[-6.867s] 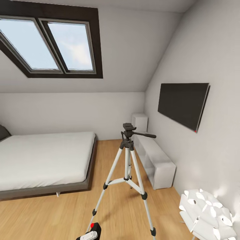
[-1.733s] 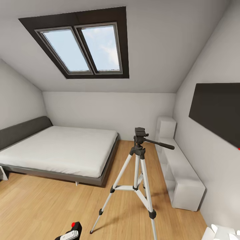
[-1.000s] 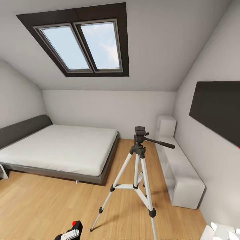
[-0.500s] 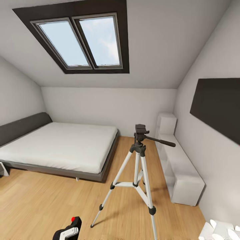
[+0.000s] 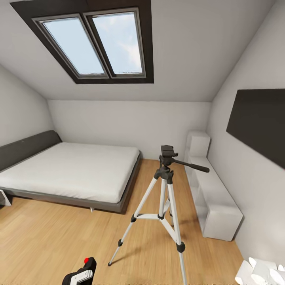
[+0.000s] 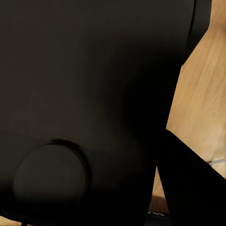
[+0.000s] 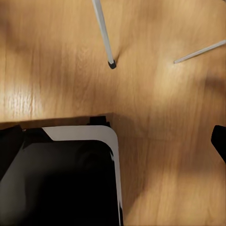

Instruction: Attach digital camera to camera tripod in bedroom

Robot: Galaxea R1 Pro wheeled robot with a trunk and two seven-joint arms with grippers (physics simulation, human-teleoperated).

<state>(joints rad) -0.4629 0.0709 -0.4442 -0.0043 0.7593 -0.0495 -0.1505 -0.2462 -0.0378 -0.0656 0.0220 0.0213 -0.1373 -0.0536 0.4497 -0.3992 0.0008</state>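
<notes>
The camera tripod (image 5: pixel 162 198) stands on the light wood floor of the bedroom, right of centre in the head view, its black head (image 5: pixel 167 152) up and its pan handle (image 5: pixel 192 166) pointing right. The digital camera (image 5: pixel 80 272), black with a red button (image 5: pixel 86 260), sits at the head view's lower edge, left of the tripod. My left gripper (image 5: pixel 82 276) is shut on it, one white fingertip across its side. Its dark body (image 6: pixel 84 94) looms close in the left wrist view. My right gripper (image 7: pixel 115 139) hangs open over the floor near a tripod foot (image 7: pixel 112 65).
A low dark-framed bed (image 5: pixel 75 172) lies to the left. A white low shelf unit (image 5: pixel 213 198) runs along the right wall under a dark wall panel (image 5: pixel 259 120). A white folded-shape object (image 5: pixel 261 273) sits at the bottom right. The skylight (image 5: pixel 95 41) is overhead.
The whole view has tipped slightly down, so the tripod and bed sit slightly higher in it. The digital camera stays in my left gripper at the lower edge.
</notes>
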